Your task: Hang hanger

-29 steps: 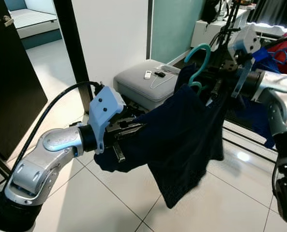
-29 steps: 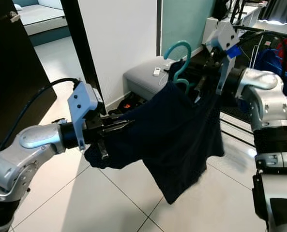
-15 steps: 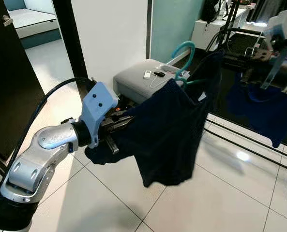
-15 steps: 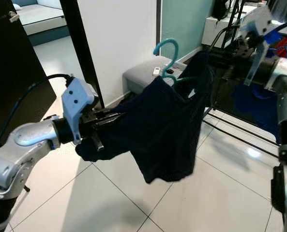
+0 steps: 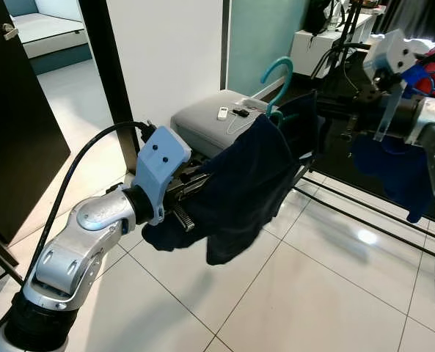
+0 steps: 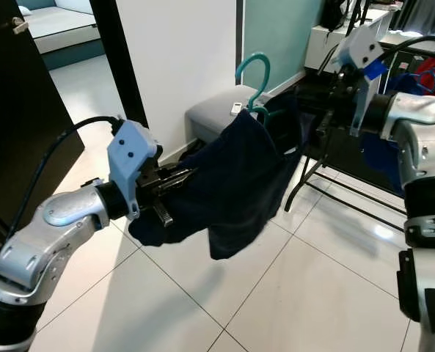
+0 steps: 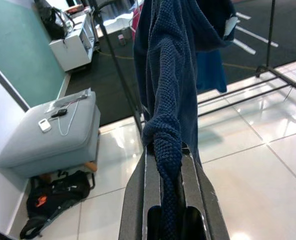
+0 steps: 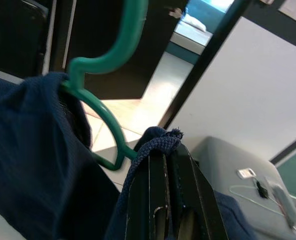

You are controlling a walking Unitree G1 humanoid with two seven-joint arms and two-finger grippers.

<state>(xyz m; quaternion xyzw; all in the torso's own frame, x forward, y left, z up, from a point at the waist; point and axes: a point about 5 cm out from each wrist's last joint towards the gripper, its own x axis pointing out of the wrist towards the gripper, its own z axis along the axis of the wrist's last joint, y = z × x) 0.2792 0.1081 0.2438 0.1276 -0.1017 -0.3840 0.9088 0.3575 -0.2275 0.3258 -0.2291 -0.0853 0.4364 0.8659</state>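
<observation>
A dark navy knitted garment [image 5: 240, 187] hangs on a teal hanger [image 5: 279, 75], and only the hanger's hook and neck stick out above the cloth. My left gripper [image 5: 195, 189] is shut on the garment's lower left part, and the left wrist view shows the knit fabric [image 7: 163, 150] pinched between the fingers [image 7: 190, 180]. My right gripper [image 5: 321, 111] is shut on the garment's upper right edge beside the hanger. In the right wrist view the cloth edge [image 8: 160, 142] sits at the fingertips, with the hanger's neck [image 8: 102, 114] just beyond.
A grey ottoman [image 5: 213, 125] with a small white device and a cable stands by the white wall, with a dark bag [image 7: 53, 202] at its foot. A black clothes rack [image 5: 333, 51] with a blue garment [image 5: 393, 165] is at the right. A dark door [image 5: 15, 125] is at the left. The floor is pale tile.
The garment, spread wide a second ago, now hangs narrower and bunched between the grippers. My right gripper swung out to the right, then came back closer to the hanger.
</observation>
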